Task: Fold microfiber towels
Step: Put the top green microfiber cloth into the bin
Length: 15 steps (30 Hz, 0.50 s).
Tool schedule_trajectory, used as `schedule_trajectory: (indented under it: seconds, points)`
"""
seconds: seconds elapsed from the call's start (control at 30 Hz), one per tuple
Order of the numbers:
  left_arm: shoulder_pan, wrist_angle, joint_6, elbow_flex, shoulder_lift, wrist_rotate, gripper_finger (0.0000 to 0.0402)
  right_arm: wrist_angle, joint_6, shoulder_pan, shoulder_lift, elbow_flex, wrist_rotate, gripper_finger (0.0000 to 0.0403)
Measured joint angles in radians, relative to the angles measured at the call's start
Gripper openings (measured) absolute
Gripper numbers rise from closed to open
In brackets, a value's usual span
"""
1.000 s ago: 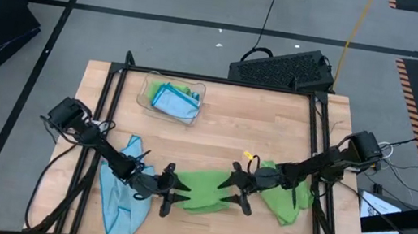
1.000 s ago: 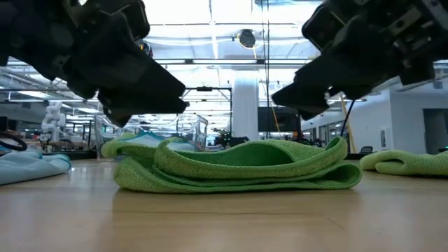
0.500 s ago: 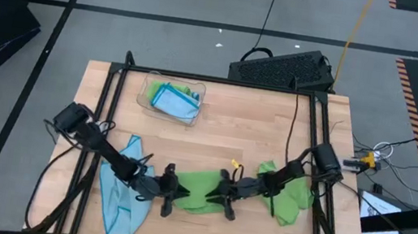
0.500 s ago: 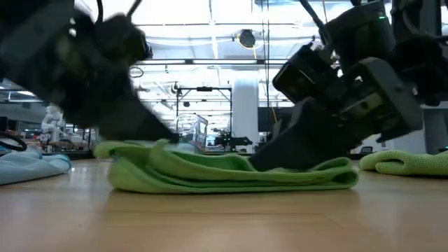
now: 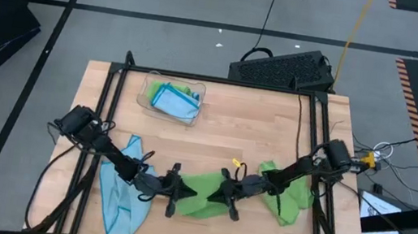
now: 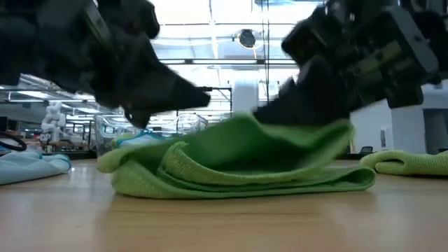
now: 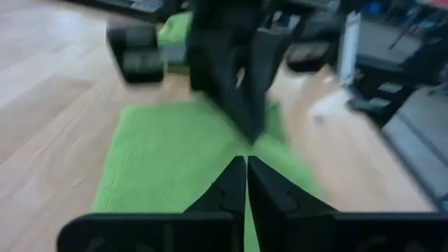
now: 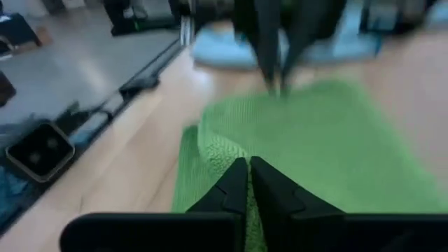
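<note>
A lime green microfiber towel (image 5: 197, 200) lies in folded layers at the table's near middle. My left gripper (image 5: 175, 192) is shut in the air above it and my right gripper (image 5: 225, 199) is shut on its right end. In the low view the towel's upper layer (image 6: 245, 136) stands raised in a hump between the two grippers, while its lower layers (image 6: 231, 183) rest on the wood. A light blue towel (image 5: 122, 195) lies crumpled under my left arm. A second green towel (image 5: 289, 200) lies bunched under my right arm. My left gripper holds nothing, shut above the green towel's upper layer, coming nearly level from the table's left. That layer is raised off the layers below, which stay on the table. My right gripper pinches the upper layer at its right end (image 8: 280, 154) between its two fingers, coming nearly level from the table's right. The cloth humps up at my right gripper's hold.
A clear plastic tray (image 5: 147, 92) with folded blue towels stands at the far left of the table. A black frame rail (image 5: 222, 80) runs along the table's far edge and down both sides. Bare wood lies between the tray and the green towels.
Both grippers have shut, the right one coming down onto the green towel and moving toward the table's left. The towel's upper layer, flat half a second ago, now stands humped up between them; its lower layers have stayed on the table.
</note>
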State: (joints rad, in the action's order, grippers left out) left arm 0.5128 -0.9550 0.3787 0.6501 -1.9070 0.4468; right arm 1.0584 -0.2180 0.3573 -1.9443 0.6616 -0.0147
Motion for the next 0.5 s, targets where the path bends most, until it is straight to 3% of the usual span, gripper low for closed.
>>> schedule_trajectory:
  seconds: [0.17,0.33,0.5]
  points:
    - [-0.009,0.016,0.054,0.008,-0.096,-0.024,0.0003,0.0,0.097,0.0,0.044,-0.014,0.011,0.0012]
    - [0.007,0.002,0.125,0.014,-0.165,-0.015,0.0019,-0.048,0.085,0.005,0.036,-0.015,0.003,0.0013]
    - [0.021,-0.014,0.13,0.015,-0.177,0.017,0.0019,-0.171,0.04,0.021,0.038,-0.016,-0.069,0.0013]
